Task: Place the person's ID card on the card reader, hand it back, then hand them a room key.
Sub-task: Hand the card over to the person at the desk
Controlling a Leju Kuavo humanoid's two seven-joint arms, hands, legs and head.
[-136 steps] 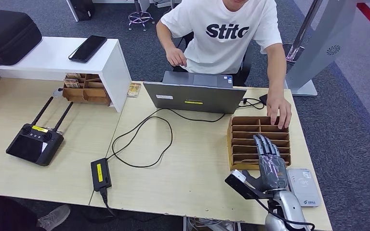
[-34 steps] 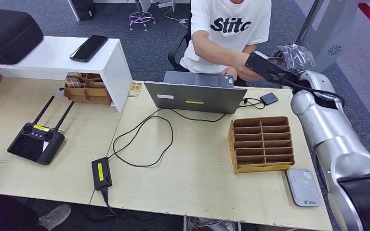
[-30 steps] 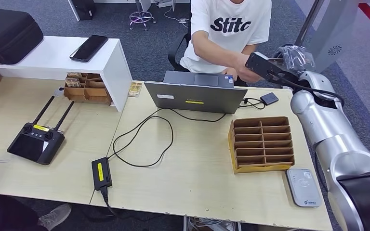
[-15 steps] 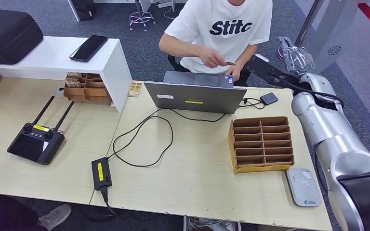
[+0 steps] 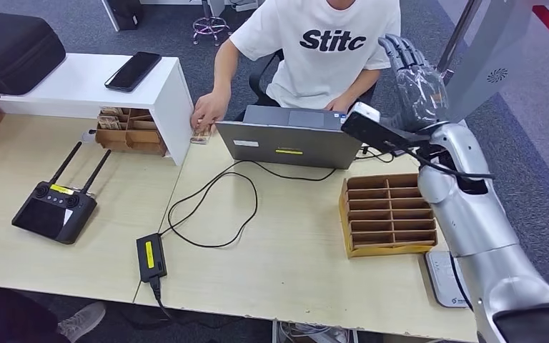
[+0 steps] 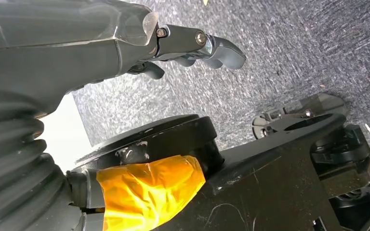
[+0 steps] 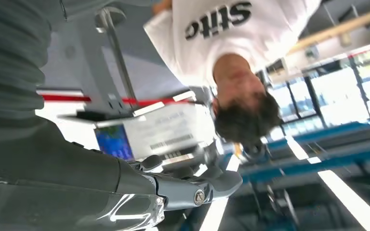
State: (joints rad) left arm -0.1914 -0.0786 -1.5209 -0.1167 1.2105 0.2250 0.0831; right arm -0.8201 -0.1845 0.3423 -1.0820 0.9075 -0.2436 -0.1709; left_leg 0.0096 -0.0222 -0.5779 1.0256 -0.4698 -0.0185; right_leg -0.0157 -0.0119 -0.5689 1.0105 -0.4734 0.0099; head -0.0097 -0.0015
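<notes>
My right hand (image 5: 416,78) is raised beside the seated person (image 5: 329,43), fingers straight and apart, holding nothing; its fingers (image 7: 197,190) also show in the right wrist view against the ceiling and the room. The white card reader (image 5: 437,279) lies at the table's near right corner, partly behind my right forearm. A wooden slotted box (image 5: 388,213) stands just beyond it. The person's hand (image 5: 206,114) reaches to a small stack of cards (image 5: 200,133) by the white shelf. My left hand (image 6: 192,43) hangs over the floor, empty, fingers loosely apart.
An open laptop (image 5: 289,139) with a looping black cable sits mid-table. A black controller (image 5: 46,211) and a power adapter (image 5: 150,257) lie on the left. The white shelf (image 5: 78,93) carries a phone (image 5: 132,70), next to a black case (image 5: 11,50).
The person took the card from my right hand and has since reached over to the card stack by the shelf. My right hand has opened and risen, the arm drawing back.
</notes>
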